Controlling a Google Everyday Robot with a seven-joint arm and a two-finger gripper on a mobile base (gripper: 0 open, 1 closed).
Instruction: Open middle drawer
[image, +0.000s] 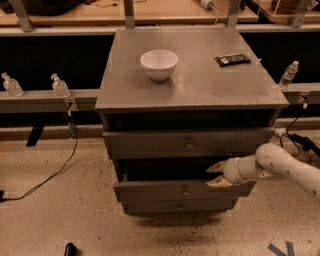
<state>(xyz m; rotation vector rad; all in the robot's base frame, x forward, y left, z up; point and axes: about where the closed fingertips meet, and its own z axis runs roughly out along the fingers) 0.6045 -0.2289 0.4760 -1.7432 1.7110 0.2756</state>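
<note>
Below the top drawer (150, 145), the middle drawer (165, 192) juts partly out of the cabinet (200, 90). At its right upper edge hangs the gripper (216, 174), fingers apart, the lower one at the front's rim.

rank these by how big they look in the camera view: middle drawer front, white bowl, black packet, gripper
1. middle drawer front
2. white bowl
3. gripper, at that drawer's right end
4. black packet
</note>
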